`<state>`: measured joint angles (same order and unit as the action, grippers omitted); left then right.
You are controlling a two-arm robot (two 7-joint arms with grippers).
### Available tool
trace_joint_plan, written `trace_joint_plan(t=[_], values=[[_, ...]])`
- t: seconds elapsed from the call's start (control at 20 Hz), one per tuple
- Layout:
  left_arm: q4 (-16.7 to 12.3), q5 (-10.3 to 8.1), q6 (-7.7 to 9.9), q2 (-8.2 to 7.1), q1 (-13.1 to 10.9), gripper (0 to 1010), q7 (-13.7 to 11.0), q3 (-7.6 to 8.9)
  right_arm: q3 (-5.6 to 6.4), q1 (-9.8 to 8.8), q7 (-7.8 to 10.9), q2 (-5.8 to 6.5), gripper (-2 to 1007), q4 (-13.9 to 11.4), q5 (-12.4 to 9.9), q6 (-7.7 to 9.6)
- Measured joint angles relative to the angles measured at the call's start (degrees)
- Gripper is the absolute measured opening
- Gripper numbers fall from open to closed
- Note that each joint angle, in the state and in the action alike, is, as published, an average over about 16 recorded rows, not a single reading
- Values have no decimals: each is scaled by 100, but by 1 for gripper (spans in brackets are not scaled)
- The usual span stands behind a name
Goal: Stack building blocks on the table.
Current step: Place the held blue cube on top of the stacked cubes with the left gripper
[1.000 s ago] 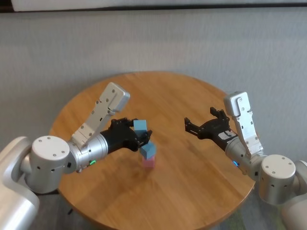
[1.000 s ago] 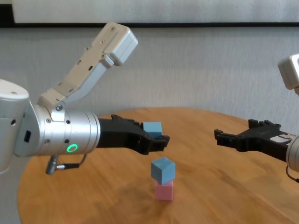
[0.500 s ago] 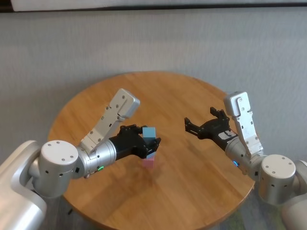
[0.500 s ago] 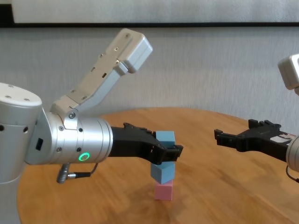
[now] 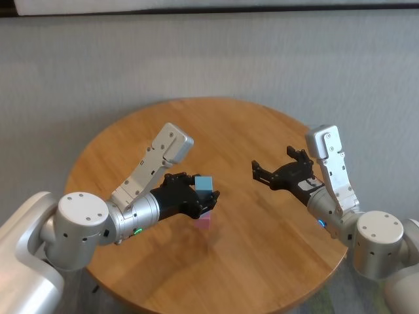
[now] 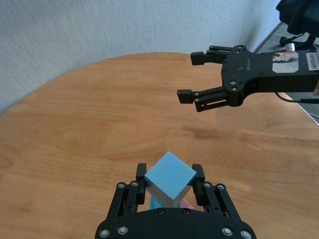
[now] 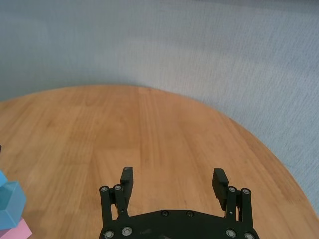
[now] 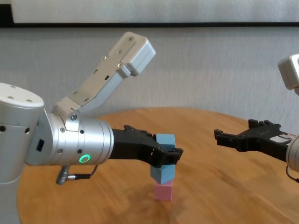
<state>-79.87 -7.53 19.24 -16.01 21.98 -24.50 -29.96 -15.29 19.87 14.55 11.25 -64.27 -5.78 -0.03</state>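
1. While the left hand [image 8: 169,155] grips one light blue block [image 8: 165,140] between its black fingers, it holds that cube directly above the stack near the middle of the round desk [image 5: 262,261].
2. That stack is a pale pink block [image 8: 163,191] sitting on the wood with a second blue block [image 8: 161,173] on top of it, turned at an angle to the pink one.
3. Seen from the chest, the held cube appears to touch, or sit just above, the top of the second blue block; whether it already bears on it cannot be told.
4. Seen from the left wrist, the fingers [image 6: 140,175] clamp two opposite corner edges of the held cube, which keeps its underside free to meet the stack.
5. Judging from this, the step in hand is placing the third and last cube, so the task looks nearly done.
6. Because the middle cube is skewed, the top one has a less even footing, and a nudge on release could topple the pile.
7. Hovering over the desk's right part, well apart from the stack, the right hand [image 5: 277,169] has its fingers spread and holds nothing; it seems to be waiting clear of the work.
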Motion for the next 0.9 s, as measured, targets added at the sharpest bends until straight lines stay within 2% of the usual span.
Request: trace_joint_plan(t=[0.9], values=[[67,21,52,50,-36,564,11,12,0,0,0,0,1005,0,0,0]])
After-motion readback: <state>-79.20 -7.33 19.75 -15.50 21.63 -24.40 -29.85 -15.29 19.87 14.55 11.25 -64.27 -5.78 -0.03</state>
